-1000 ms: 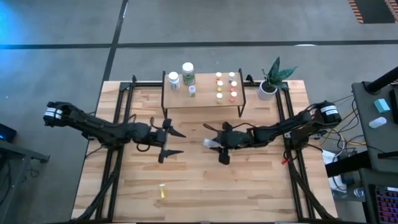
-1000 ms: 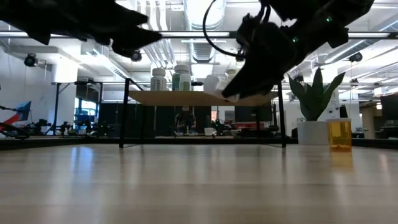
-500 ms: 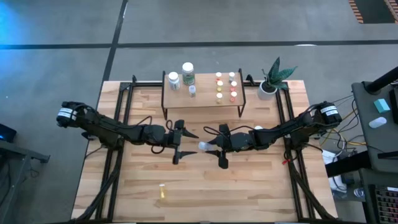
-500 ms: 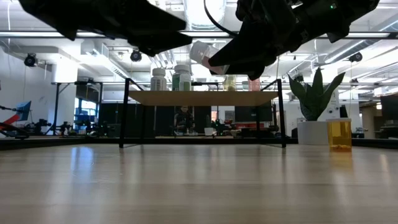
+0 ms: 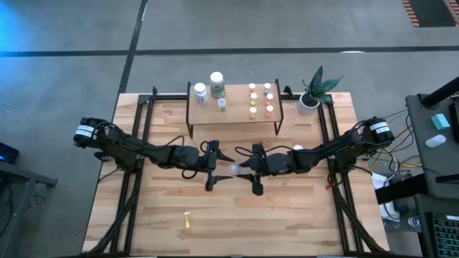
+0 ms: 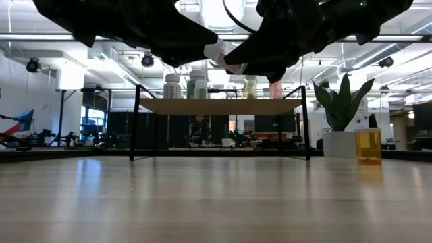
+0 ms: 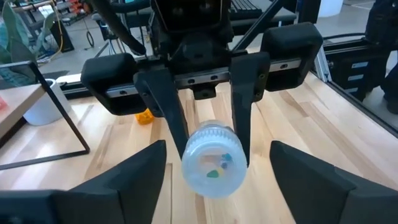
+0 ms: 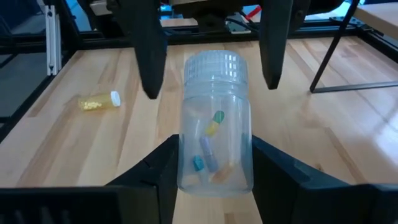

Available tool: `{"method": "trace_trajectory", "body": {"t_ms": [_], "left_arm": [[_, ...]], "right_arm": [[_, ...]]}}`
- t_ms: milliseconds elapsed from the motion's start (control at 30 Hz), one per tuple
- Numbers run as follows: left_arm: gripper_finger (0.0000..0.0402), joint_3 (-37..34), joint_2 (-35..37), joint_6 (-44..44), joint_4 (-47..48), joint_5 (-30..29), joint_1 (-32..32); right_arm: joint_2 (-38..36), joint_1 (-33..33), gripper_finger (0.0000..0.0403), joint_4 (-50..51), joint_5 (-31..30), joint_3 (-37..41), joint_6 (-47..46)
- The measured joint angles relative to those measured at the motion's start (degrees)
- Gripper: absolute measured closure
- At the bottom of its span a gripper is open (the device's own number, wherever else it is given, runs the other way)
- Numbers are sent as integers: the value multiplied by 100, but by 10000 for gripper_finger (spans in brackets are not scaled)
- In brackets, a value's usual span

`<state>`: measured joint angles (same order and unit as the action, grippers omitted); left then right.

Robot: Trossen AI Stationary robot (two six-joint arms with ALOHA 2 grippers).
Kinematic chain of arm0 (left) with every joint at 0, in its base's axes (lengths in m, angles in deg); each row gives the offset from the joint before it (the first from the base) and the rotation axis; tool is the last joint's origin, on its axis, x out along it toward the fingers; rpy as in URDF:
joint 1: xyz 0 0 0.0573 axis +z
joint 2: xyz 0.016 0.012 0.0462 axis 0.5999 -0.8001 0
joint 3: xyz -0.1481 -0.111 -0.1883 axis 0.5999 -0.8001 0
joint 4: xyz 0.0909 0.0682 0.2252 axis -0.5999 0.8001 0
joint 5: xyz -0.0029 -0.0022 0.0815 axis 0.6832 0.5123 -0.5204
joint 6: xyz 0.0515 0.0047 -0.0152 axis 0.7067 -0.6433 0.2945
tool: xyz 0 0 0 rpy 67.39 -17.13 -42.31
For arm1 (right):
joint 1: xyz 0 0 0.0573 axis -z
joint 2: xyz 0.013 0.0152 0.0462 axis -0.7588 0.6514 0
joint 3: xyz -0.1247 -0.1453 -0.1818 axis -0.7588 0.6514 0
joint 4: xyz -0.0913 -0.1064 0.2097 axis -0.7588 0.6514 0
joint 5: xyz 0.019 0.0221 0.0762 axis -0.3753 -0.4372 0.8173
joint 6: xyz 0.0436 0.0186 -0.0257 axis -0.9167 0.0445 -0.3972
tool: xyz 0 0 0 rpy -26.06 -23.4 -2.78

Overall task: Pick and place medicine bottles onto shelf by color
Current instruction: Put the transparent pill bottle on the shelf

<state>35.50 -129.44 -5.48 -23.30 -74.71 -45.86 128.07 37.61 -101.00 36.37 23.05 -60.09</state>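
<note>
Two grippers now meet at the centre of the high view, where half a second ago a gap lay between them: the left gripper (image 5: 217, 165) has slid rightward until its spread fingers flank the white cap of the clear bottle (image 5: 234, 170), while the right gripper (image 5: 252, 170) has barely shifted and keeps its fingers clamped on that bottle's body. The left jaws stand wide, one dark finger either side of the ribbed cap without touching it, as the right wrist view shows. The bottle is a see-through plastic cylinder (image 8: 214, 148) holding a few coloured capsules, held above the table (image 5: 287, 215) with its cap toward the left arm.

At the top centre of the high view the shelf (image 5: 237, 115), a pale wood slab on thin black legs, carries two large white bottles (image 5: 208, 86) on its left part and a block of small white-capped ones (image 5: 260, 99) on its right. A yellow bottle (image 5: 187, 219) lies on its side at lower left on the planked tabletop, unmoved. A potted plant (image 5: 313, 92) stands right of the shelf.
</note>
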Motion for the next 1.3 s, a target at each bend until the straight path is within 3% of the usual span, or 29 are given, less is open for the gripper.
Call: {"method": "trace_trajectory", "body": {"t_ms": [433, 733, 933, 1300], "left_arm": [[268, -2, 13, -4, -10, 11, 0], [274, 10, 96, -3, 251, 22, 17], [272, 292, 666, -2, 1745, -154, 82], [272, 1645, 1898, 42, 5772, -1094, 659]], "right_arm": [[0, -2, 244, -105, 11, 0, 18], [-46, -9, 226, -197, -3, -2, -120], [-416, -11, 191, 16, -53, -11, -220], [-1354, -51, 188, 1002, -322, -10, -248]]}}
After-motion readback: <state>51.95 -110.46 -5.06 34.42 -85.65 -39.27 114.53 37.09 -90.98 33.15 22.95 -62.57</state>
